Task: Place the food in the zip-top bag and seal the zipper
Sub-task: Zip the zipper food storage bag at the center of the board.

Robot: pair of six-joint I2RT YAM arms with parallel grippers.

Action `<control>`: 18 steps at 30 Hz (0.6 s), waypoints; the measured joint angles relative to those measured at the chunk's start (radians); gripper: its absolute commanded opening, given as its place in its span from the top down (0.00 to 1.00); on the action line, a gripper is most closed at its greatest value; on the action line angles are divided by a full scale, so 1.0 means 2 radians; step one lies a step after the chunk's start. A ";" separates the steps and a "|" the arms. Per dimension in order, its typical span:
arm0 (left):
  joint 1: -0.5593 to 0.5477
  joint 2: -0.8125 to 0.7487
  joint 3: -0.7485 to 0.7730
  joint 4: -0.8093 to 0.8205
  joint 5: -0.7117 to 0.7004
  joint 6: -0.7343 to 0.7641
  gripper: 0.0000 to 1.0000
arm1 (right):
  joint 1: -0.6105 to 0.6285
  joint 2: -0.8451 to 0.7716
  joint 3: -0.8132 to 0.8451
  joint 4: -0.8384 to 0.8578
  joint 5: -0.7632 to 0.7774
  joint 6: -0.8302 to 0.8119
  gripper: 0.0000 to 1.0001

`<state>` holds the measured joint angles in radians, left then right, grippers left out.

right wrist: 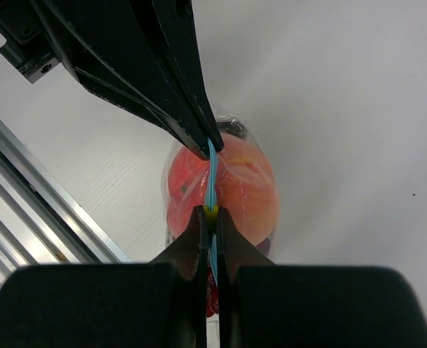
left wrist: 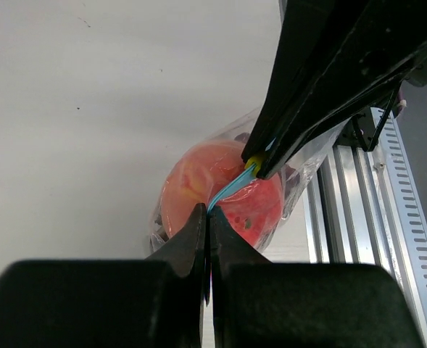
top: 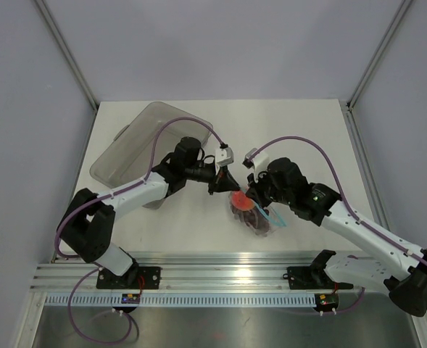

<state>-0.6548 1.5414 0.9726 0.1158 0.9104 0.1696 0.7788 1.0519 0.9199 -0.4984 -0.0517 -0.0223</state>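
- Left pincer (left wrist: pixel 207 212) clenched on the zipper (left wrist: pixel 233 187), centre frame.
- Right pincer (right wrist: pixel 210 212) clamped on the same strip, just beside it.
- Peach (right wrist: pixel 235 188) inside the zip-top bag (left wrist: pixel 304 170) on the desk (top: pixel 300 130); grapes (top: pixel 256 223) probably beneath.

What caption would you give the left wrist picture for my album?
Left hand and right hand pinch the blue zipper of the bag with the peach inside.

Orange-red peach (left wrist: pixel 191 185) glows through the clear bag (left wrist: pixel 318 152). The zipper (right wrist: pixel 212 170) is teal-blue with a yellow spot, the grapes (top: pixel 256 223) dark purple. Left gripper (left wrist: pixel 207 214) and right gripper (right wrist: pixel 210 217) are black, the tray (top: pixel 126 156) translucent grey.
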 measured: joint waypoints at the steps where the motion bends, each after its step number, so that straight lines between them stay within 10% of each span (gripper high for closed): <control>1: 0.002 -0.001 0.000 0.002 -0.001 -0.002 1.00 | 0.000 -0.003 -0.002 0.001 0.002 0.000 1.00; 18: 0.062 -0.001 0.001 -0.014 -0.034 -0.006 1.00 | 0.000 -0.043 -0.019 -0.012 0.018 0.004 1.00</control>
<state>-0.5304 1.5398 0.9737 0.0887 0.8433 0.1566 0.7788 0.9668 0.8818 -0.5220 -0.0158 -0.0139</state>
